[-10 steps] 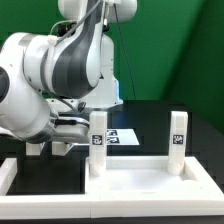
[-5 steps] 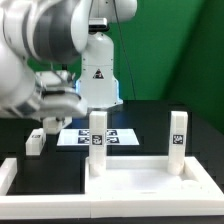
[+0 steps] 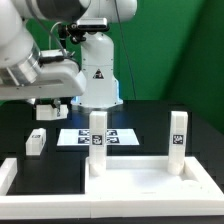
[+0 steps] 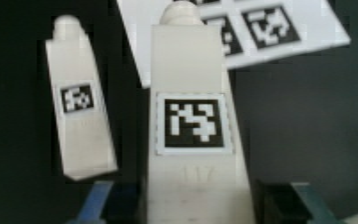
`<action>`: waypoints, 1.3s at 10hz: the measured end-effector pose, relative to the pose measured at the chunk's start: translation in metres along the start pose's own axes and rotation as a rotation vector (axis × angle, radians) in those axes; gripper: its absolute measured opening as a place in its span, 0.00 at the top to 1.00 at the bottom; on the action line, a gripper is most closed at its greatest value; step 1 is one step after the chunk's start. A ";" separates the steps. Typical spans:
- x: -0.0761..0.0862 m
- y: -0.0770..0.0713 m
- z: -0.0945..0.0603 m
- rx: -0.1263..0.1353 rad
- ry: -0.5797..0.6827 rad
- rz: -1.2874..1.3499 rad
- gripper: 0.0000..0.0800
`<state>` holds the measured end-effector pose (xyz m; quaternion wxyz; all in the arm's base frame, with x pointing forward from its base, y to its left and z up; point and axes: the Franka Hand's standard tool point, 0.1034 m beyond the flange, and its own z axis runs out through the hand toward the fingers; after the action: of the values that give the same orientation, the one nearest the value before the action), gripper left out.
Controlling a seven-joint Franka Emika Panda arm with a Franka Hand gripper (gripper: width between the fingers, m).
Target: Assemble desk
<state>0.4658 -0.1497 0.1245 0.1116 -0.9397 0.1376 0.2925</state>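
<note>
Gripper (image 4: 197, 203) is closed on a desk leg (image 4: 194, 110). Wrist view shows the 2 blue fingers (image 4: 105, 203) narrow, pressed to the leg's sides near 1 end, tag facing the cam. In the exterior view the hand hangs high, above and toward that view's left of the tabletop (image 3: 140, 176). The held leg itself can be made out there, just under the fingers.

Tabletop lies at the front w/ 2 legs upright at its back corners: 1 at the exterior view's left (image 3: 97, 141), 1 at its right (image 3: 178, 140). A 4th leg (image 3: 36, 141) lies loose on the black table, well off the tabletop's end at the exterior view's left. Marker board (image 3: 120, 137) lies just behind the tabletop.

Step, as I read it: bring leg no. 3 to a free corner of the tabletop & seat it. To do it well:
- Carry high enough to clear the 2 standing legs, and don't cut across them.
- Get the leg plumb over the corner before going down. The grip is near the end, so it may tilt; go slow.
- Socket isn't visible, so can't say whether it needs a press or a twist.
- Lower gently, and let go only once it stands by itself.
</note>
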 end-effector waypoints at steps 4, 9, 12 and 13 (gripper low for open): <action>0.004 -0.037 -0.094 -0.049 0.309 -0.100 0.64; 0.008 -0.041 -0.106 -0.080 0.703 -0.120 0.64; 0.009 -0.115 -0.147 -0.142 0.882 -0.084 0.64; 0.014 -0.141 -0.159 -0.090 0.993 -0.054 0.64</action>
<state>0.6048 -0.0660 0.2627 -0.0006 -0.9727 0.1371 -0.1874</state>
